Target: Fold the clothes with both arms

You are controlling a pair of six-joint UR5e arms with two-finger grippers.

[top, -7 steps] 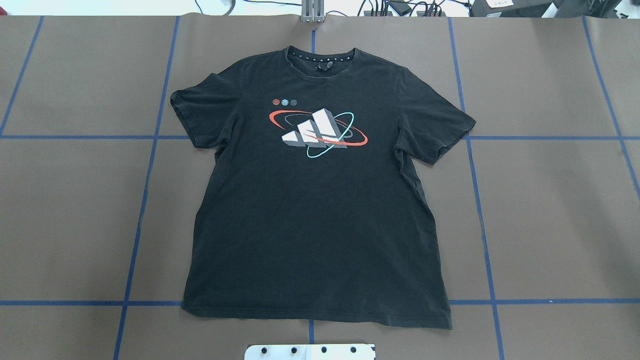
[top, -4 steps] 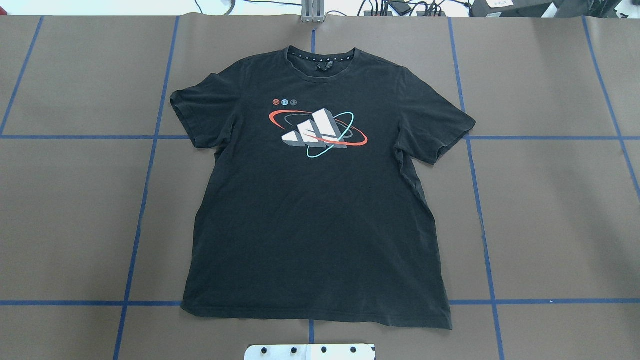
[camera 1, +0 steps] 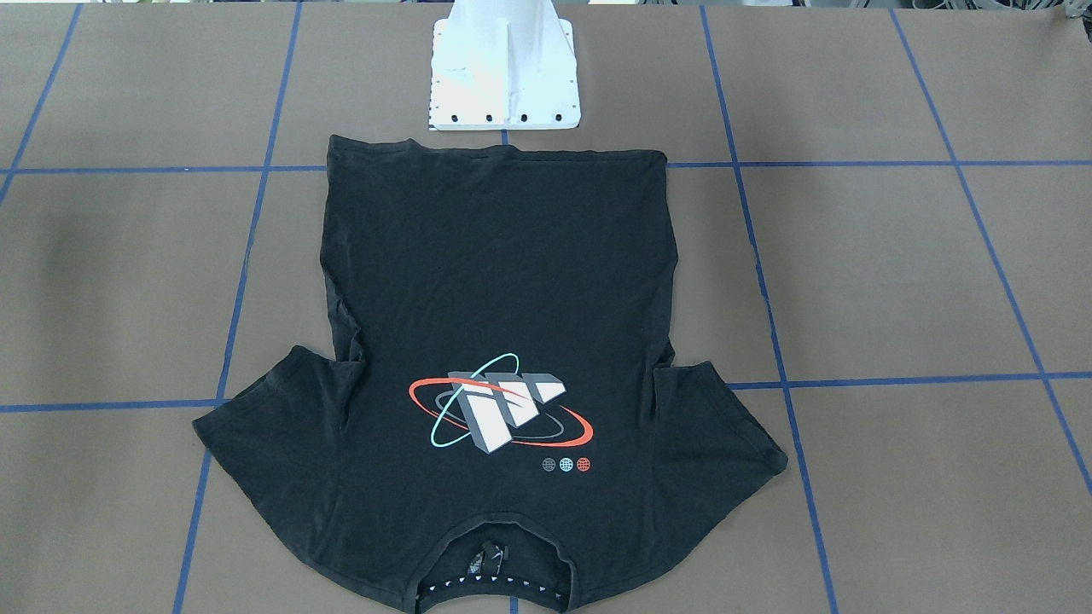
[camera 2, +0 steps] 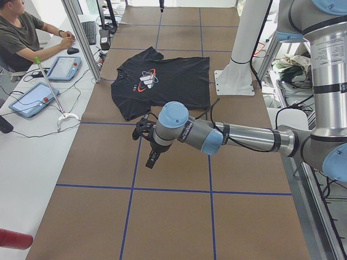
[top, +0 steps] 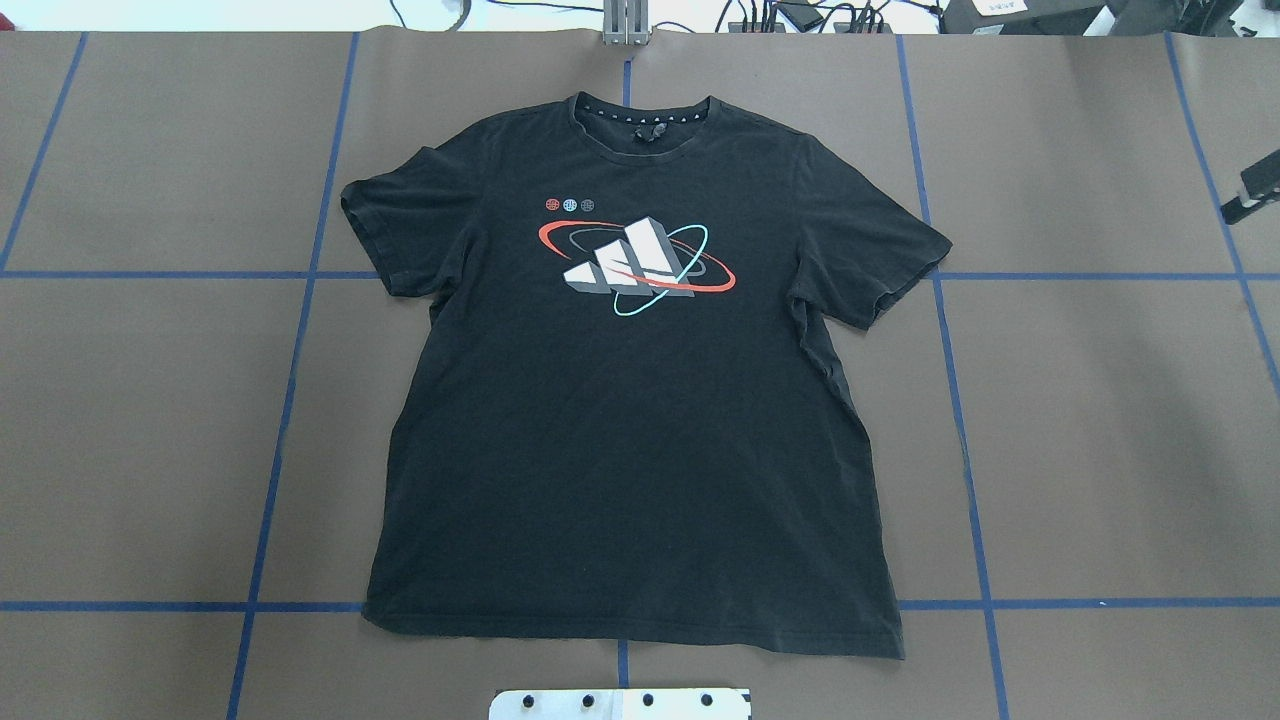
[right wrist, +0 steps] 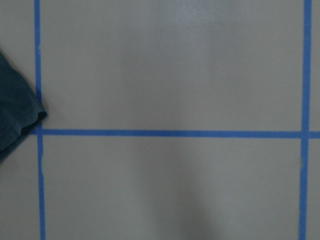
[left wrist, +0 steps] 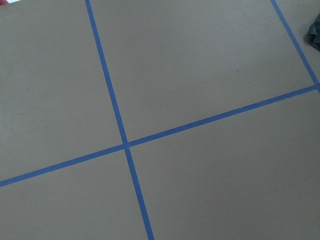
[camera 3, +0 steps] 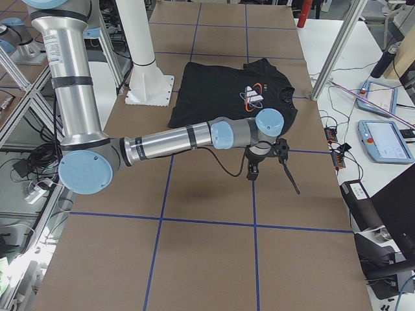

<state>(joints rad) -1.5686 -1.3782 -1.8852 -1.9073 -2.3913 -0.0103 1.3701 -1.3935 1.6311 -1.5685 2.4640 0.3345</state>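
The near edge of the front-facing view cuts through the collar [camera 1: 495, 588] of the T-shirt [camera 1: 495, 298]. The wrist views catch only one sleeve tip [left wrist: 315, 32] at the right border and the other sleeve [right wrist: 17, 110] at the left. The left gripper [camera 2: 145, 145] and right gripper [camera 3: 271, 170] are open in the side views, and overhead only a black-and-white sliver [top: 1255, 190] enters at the right edge, too little to identify.

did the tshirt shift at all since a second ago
No. In the overhead view the T-shirt keeps its place: its hem still overlaps the same blue tape line.
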